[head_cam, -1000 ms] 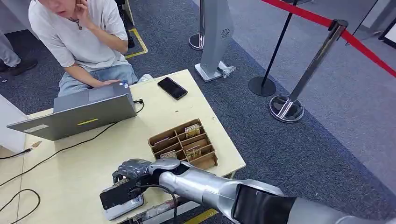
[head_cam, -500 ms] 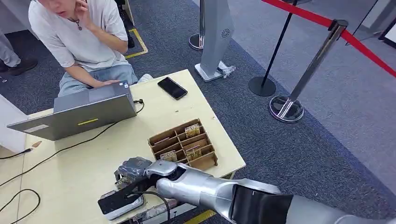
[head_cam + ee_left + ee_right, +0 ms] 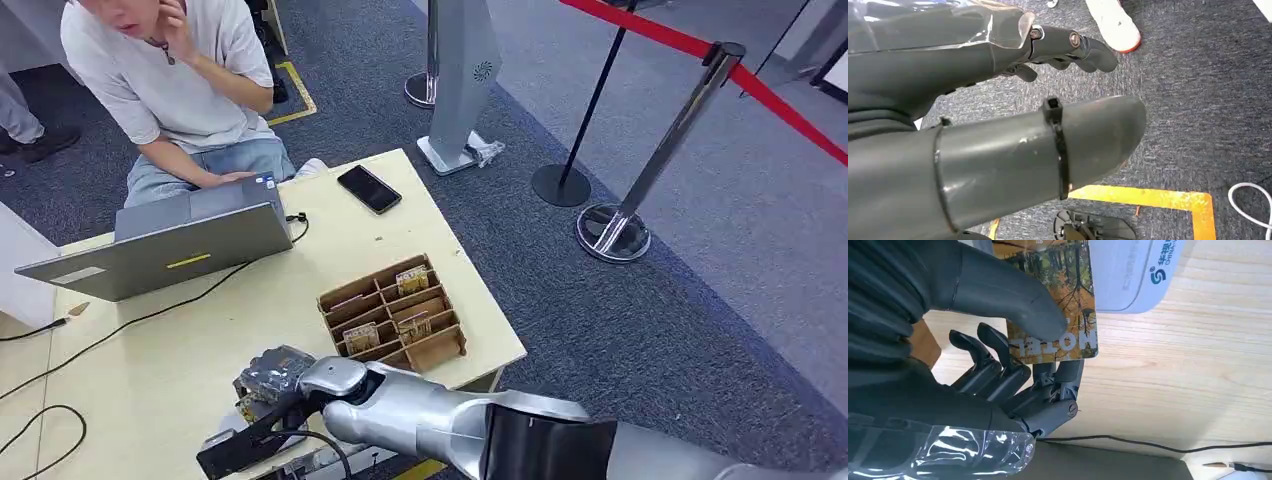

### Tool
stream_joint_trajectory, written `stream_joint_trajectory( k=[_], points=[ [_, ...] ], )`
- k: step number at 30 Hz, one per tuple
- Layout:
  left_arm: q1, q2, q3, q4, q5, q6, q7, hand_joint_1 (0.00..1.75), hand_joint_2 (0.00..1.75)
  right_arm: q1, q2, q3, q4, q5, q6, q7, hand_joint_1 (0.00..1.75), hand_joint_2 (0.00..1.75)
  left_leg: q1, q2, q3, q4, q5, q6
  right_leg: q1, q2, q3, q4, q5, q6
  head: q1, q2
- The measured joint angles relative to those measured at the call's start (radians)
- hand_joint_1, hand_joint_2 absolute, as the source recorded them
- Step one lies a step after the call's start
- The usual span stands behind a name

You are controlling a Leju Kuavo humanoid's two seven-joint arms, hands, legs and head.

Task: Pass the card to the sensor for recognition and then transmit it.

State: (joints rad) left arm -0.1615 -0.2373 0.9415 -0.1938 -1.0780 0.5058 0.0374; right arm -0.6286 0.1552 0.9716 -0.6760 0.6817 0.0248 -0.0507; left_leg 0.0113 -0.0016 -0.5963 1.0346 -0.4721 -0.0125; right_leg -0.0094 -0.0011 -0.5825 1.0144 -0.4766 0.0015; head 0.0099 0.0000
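Note:
In the right wrist view my right hand (image 3: 1013, 365) pinches a card (image 3: 1060, 315) printed with an orange forest picture, thumb on its face and fingers behind it. The card's far end overlaps the white sensor (image 3: 1133, 270) with a blue logo, which lies on the pale wooden table (image 3: 1173, 370). From the head view, my right hand (image 3: 272, 378) hovers at the table's near edge and covers the sensor. My left hand (image 3: 1068, 45) hangs over grey carpet with its fingers loosely extended and nothing in them.
A cardboard divider box (image 3: 392, 310) holding several cards sits just right of my right hand. A laptop (image 3: 170, 240), a black phone (image 3: 368, 188) and cables (image 3: 150, 315) lie farther back. A person (image 3: 170, 80) sits at the far side. Stanchions (image 3: 680, 130) stand to the right.
My right hand has come down a little with the card and turned slightly over the sensor. Nothing else moved.

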Motion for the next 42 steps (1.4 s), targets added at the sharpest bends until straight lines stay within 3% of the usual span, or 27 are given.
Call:
stream_joint_trajectory(
  k=[24,42],
  points=[
    [0.000,0.000,0.000,0.000,-0.001,-0.003,0.000,0.00,0.00,-0.003,0.034,0.027,0.085,0.057,-0.089,0.039,1.75,1.75,0.000,0.000,0.000,0.000,0.000,0.000,0.000,0.000,0.000,0.000,0.000,0.000,0.000,0.000],
    [0.000,0.000,0.000,0.000,0.002,-0.002,0.000,0.00,0.00,-0.008,0.051,0.026,0.124,0.068,-0.099,0.024,1.75,1.75,0.000,0.000,0.000,0.000,0.000,0.000,0.000,0.000,0.000,0.000,0.000,0.000,0.000,0.000]
  ],
)
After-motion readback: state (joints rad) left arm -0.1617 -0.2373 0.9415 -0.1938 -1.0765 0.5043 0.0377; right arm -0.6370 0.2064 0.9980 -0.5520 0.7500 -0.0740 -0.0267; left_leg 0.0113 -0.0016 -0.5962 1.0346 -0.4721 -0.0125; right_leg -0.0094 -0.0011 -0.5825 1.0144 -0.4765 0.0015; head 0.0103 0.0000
